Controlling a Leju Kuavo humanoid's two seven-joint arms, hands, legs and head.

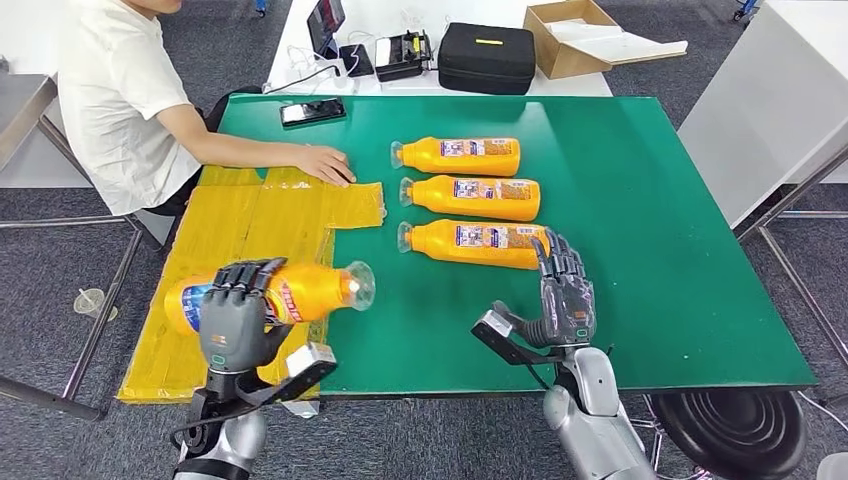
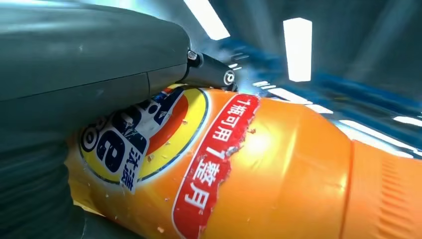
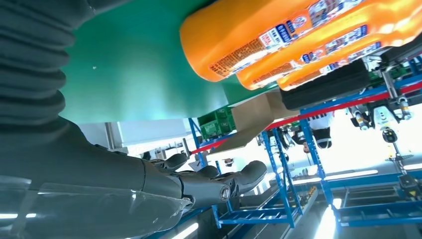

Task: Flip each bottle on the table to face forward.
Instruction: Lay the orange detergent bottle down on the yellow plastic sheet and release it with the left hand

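Observation:
My left hand (image 1: 234,318) grips an orange bottle (image 1: 300,292) lifted above the table's front left, lying sideways with its clear cap to the right. Up close the held bottle (image 2: 259,169) shows its front logo and a torn red label, with my left hand (image 2: 74,64) wrapped over it. Three orange bottles lie in a column on the green table (image 1: 640,200), caps to the left, small back labels up: far (image 1: 462,155), middle (image 1: 473,196), near (image 1: 478,243). My right hand (image 1: 564,293) is open, fingers up, at the near bottle's base end. The near bottle's base (image 3: 224,35) appears beyond my right hand (image 3: 209,184).
A person sits at the table's far left, one hand (image 1: 325,163) resting on a yellow mat (image 1: 250,230). A phone (image 1: 312,111) lies on the far left of the table. A black case (image 1: 487,57) and cardboard box (image 1: 570,35) stand on the white table behind.

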